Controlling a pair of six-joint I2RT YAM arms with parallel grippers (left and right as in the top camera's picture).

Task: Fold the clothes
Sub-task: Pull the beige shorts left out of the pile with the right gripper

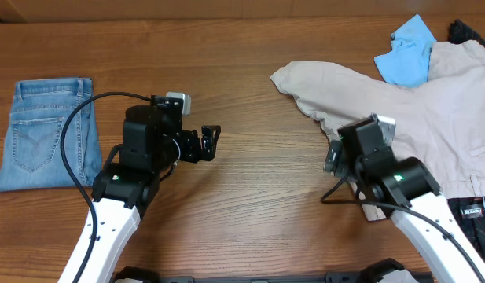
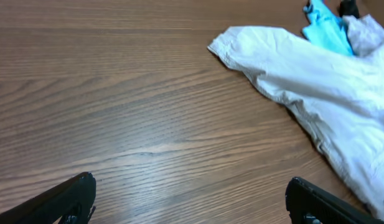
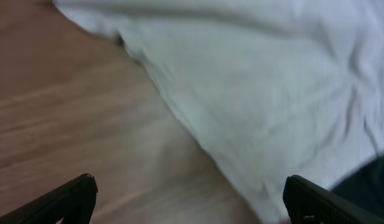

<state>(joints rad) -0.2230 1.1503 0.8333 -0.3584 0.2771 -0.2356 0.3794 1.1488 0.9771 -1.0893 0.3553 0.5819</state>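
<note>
A pale beige garment lies crumpled at the right of the table, one end reaching toward the middle. It also shows in the left wrist view (image 2: 316,81) and the right wrist view (image 3: 260,81). A light-blue shirt (image 1: 407,51) lies on its far edge, with a black garment (image 1: 466,31) behind. My left gripper (image 1: 211,141) is open and empty over bare wood left of the beige garment. My right gripper (image 1: 334,157) is open and empty, well above the near edge of the beige garment.
Folded blue jeans (image 1: 49,130) lie at the far left. Another black item (image 1: 470,208) sits at the right edge below the beige garment. Bare wooden table (image 1: 250,181) lies between the two arms.
</note>
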